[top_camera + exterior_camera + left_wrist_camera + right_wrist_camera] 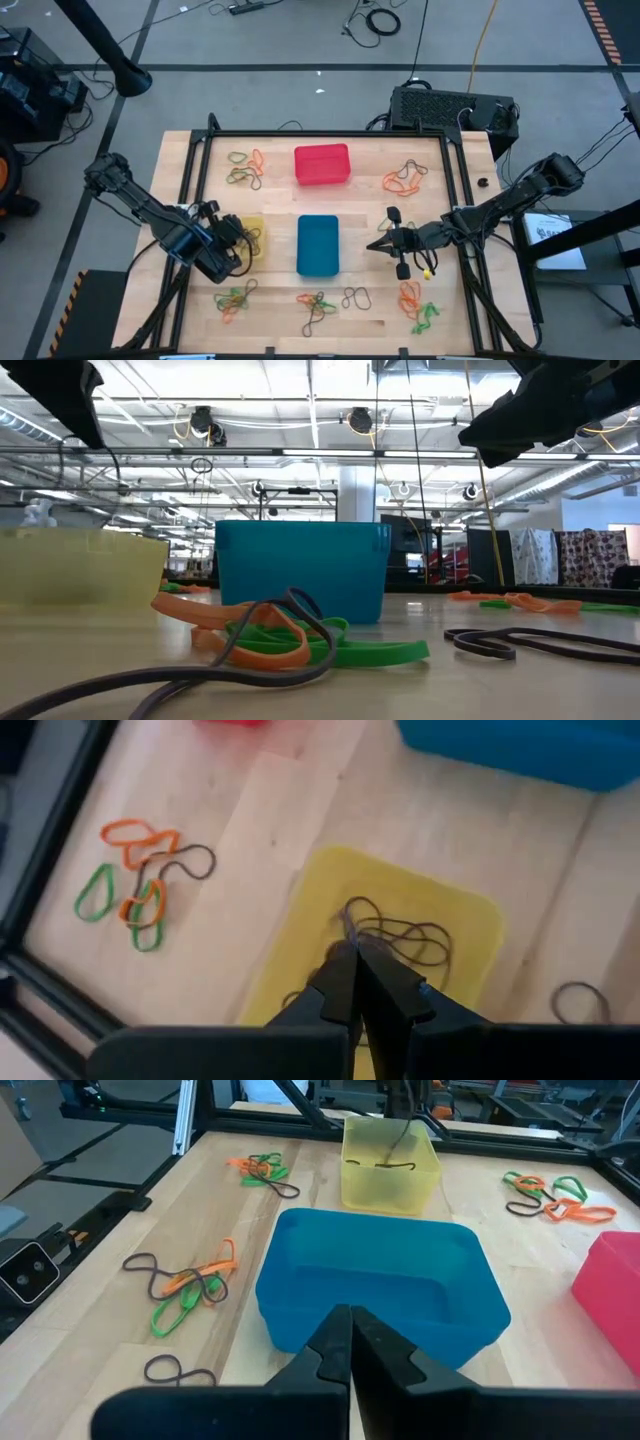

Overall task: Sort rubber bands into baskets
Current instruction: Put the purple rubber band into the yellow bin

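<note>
Closest to the low camera, a tangle of orange, green and dark rubber bands (290, 640) lies loose on the worktop (360, 200) before the blue basket (300, 568). Sorting has barely begun: only dark bands (395, 935) sit in the yellow basket (480, 915), while the blue one and the red basket (322, 164) look empty. Several piles remain. Over the yellow basket, the left hand (362, 948) looks pinched on a dark band; the right hand (350, 1318), shut and empty, hovers beside the blue basket. The high and wrist views show the baskets' contents.

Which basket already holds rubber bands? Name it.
The yellow basket, under the left gripper: dark bands lie inside. The blue basket shows empty; the red basket shows none.
</note>
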Motion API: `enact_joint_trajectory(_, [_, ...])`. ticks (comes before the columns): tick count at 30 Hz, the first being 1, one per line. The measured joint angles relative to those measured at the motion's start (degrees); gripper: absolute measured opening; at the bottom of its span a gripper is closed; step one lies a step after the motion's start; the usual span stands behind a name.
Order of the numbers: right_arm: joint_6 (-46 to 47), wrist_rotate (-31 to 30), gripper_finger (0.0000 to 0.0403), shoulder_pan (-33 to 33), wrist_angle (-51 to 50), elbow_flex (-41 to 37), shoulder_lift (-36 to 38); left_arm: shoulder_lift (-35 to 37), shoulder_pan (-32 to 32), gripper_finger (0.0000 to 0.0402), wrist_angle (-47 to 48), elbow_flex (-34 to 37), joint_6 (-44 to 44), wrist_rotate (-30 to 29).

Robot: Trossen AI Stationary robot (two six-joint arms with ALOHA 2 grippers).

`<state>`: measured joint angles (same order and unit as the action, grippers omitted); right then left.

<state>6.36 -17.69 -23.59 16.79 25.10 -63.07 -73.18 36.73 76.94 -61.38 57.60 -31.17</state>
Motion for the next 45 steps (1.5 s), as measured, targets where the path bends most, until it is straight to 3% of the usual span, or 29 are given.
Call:
enact_joint_trajectory(10, [0.04, -0.01, 0.0000, -0.01, 0.03, -0.02, 0.00, -4.72, 0.00, 0.0021, 2.49, 0.01, -2.14, -0.14])
enact_joint_trajectory(17, [0.04, -0.01, 0.0000, 0.00, 0.05, -0.02, 0.00, -7.01, -2.60, 0.0085, 2.59, 0.00, -2.01, 5.24])
enact_joint_trajectory(21, [0.03, -0.01, 0.0000, -0.01, 0.05, -0.02, 0.00, -7.44, -4.79, 0.0111, 2.36, 0.00, -2.49, 5.45])
enact_joint_trajectory(27, [0.03, -0.01, 0.0000, 0.00, 0.09, -0.02, 0.00, -7.37, -9.35, 0.0115, -1.43, 0.00, -2.94, 1.78])
enact_joint_trajectory(33, [-0.05, -0.02, 0.0000, 0.00, 0.10, -0.02, 0.00, -7.35, -22.33, 0.0115, -5.78, 0.00, -10.24, 1.88])
enact_joint_trajectory(40, [-0.42, -0.01, 0.0000, 0.00, 0.08, -0.02, 0.00, -7.35, -45.82, 0.0115, -12.23, 0.00, -22.38, 13.01])
enact_joint_trajectory(45, [-1.67, -0.01, 0.0000, 0.00, -1.23, -0.02, 0.00, -7.56, -59.88, 0.0115, -17.71, 0.00, -26.96, 16.73])
